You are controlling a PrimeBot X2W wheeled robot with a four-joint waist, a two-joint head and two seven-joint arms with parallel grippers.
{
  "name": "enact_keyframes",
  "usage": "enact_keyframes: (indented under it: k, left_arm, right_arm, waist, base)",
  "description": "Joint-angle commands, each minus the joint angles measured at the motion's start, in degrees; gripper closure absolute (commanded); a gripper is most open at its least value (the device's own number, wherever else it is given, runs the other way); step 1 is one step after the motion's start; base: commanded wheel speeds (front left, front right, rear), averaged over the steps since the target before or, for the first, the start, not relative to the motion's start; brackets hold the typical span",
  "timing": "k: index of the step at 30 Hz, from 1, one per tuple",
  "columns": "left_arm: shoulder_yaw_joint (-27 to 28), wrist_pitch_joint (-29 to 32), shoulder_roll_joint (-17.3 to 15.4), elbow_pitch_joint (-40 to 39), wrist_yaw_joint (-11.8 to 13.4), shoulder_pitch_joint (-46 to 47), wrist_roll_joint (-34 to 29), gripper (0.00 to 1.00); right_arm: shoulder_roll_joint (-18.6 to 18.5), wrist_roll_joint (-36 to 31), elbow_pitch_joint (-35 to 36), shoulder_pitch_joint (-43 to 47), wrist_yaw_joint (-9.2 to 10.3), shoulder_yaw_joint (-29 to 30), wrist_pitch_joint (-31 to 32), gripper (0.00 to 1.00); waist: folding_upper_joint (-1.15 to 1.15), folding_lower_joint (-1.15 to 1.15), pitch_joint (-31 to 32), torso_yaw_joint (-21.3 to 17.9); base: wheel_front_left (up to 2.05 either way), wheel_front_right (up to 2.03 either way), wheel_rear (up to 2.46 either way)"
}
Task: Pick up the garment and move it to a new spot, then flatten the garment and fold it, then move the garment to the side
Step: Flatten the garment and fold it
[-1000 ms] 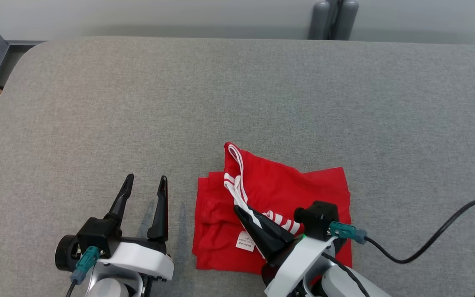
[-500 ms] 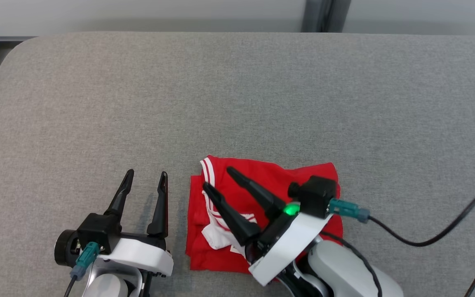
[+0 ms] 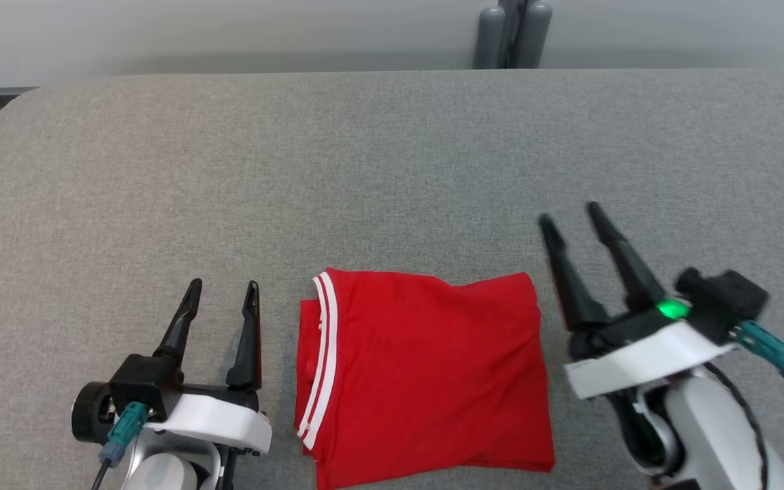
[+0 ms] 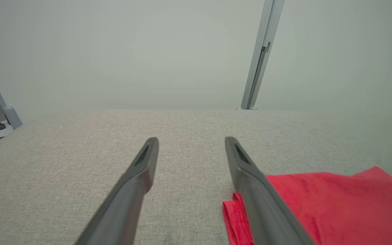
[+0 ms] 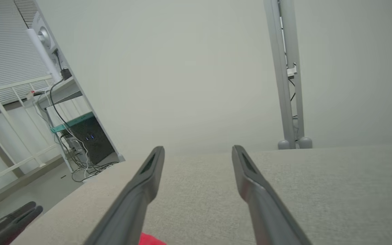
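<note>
My left gripper (image 3: 223, 286) sits spread, empty, just left of the garment (image 3: 426, 374), folded flat near-centre on the table (image 3: 392, 156). My right gripper (image 3: 569, 212) is spread too, just right of it. I'd say only the sideways move is left.

Soft, even light, barely a shadow on the grey table (image 3: 392, 170). The right gripper (image 3: 569, 213) smears with motion blur at right; wrist views look hazy.

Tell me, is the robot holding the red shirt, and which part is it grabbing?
Nothing is held. The left jaws and the right jaws both stand open and empty, one on each side of the folded red garment.
</note>
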State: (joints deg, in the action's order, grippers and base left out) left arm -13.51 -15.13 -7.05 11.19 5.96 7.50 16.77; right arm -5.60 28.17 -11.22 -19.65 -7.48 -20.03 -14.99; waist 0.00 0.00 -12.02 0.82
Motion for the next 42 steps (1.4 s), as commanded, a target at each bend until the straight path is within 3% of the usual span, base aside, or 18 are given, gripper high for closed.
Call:
enact_keyframes:
  k: [1,5,15,30,42]
  left_arm:
    - [0.7,0.0,-0.7,-0.5,0.3,-0.3,-0.3,0.00]
    - [1.5,0.0,-1.2,-1.3,0.8,-1.3,-0.4,0.00]
    - [1.9,0.6,-3.1,-3.3,1.8,-4.9,-0.9,0.00]
    - [1.1,4.5,-5.1,-8.5,2.5,-11.6,0.2,0.00]
    - [1.3,6.1,-4.9,-9.3,2.7,-13.0,2.3,0.00]
  right_arm:
    - [-1.2,-2.4,0.4,2.6,-0.02,3.5,-0.2,0.00]
    - [-2.1,-7.2,1.8,7.3,-0.02,10.2,0.7,0.00]
    - [-2.1,-14.8,7.9,16.5,-0.02,19.5,5.0,0.00]
    - [-0.1,-17.4,15.2,25.1,-0.02,22.6,10.2,0.00]
    - [0.9,-17.1,17.2,27.8,-0.02,23.5,11.9,0.00]
  waist:
    - [0.00,0.00,0.4,-0.3]
    - [0.00,0.00,1.3,-1.0]
    - [0.00,0.00,4.5,-1.8]
    - [0.00,0.00,11.5,-1.2]
    - [0.00,0.00,12.8,-1.1]
  base:
    - [0.00,0.00,0.00]
    - [0.00,0.00,0.00]
    - [0.00,0.00,0.00]
    - [0.00,0.00,0.00]
    - [0.00,0.00,0.00]
